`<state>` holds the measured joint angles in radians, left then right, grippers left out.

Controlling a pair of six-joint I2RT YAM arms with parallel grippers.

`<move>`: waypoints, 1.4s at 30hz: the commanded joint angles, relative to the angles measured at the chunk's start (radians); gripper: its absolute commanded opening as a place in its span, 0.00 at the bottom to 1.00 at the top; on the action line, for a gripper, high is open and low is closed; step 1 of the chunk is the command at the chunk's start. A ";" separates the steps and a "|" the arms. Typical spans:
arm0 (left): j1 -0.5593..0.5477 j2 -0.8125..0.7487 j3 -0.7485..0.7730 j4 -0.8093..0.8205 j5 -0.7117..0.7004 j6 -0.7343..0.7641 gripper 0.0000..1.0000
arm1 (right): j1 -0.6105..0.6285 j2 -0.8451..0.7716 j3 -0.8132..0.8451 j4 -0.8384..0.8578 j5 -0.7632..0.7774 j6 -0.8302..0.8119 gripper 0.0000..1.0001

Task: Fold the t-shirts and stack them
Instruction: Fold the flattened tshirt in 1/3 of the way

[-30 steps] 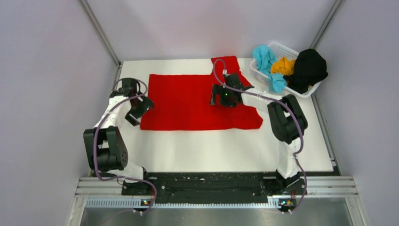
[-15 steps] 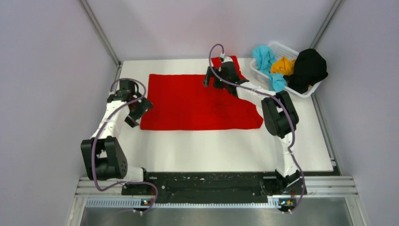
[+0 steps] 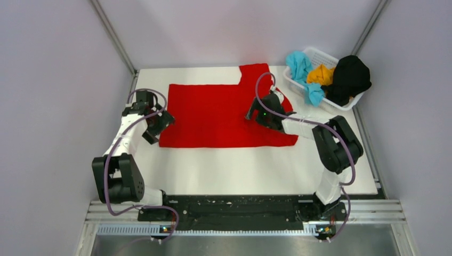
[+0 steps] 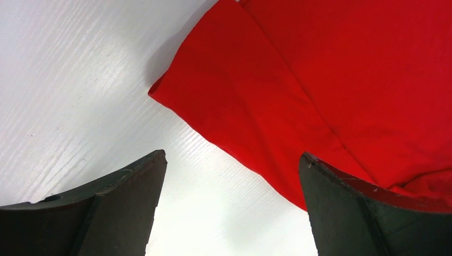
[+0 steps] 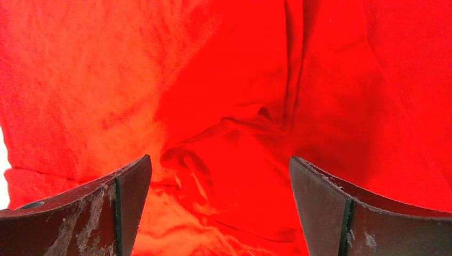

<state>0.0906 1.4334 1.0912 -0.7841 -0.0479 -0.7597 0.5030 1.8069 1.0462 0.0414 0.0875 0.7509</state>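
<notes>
Left pincer [image 4: 232, 156] (spread wide) over red t-shirt [image 4: 341, 80] edge — table [image 4: 74, 74] beside.

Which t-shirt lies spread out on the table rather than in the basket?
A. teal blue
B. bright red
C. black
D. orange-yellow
B: the bright red t-shirt lies flat on the white table, while the teal blue t-shirt, orange-yellow t-shirt and black t-shirt sit bunched in the white mesh basket.
</notes>
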 commanded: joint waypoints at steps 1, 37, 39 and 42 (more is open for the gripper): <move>-0.003 0.011 -0.005 0.030 0.005 0.017 0.99 | 0.011 0.030 0.005 0.136 0.044 0.108 0.99; -0.023 0.034 0.054 0.051 0.043 0.039 0.99 | 0.031 0.146 0.350 0.133 -0.038 -0.190 0.99; -0.053 0.080 0.092 0.074 0.089 0.047 0.99 | 0.030 0.051 0.231 0.108 -0.025 -0.193 0.99; -0.119 0.175 0.161 0.106 0.112 0.056 0.99 | 0.026 -0.049 0.074 0.100 -0.029 -0.179 0.99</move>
<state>0.0433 1.5177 1.1595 -0.7555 0.0036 -0.7307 0.5228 1.9282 1.2549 0.2050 0.0219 0.6228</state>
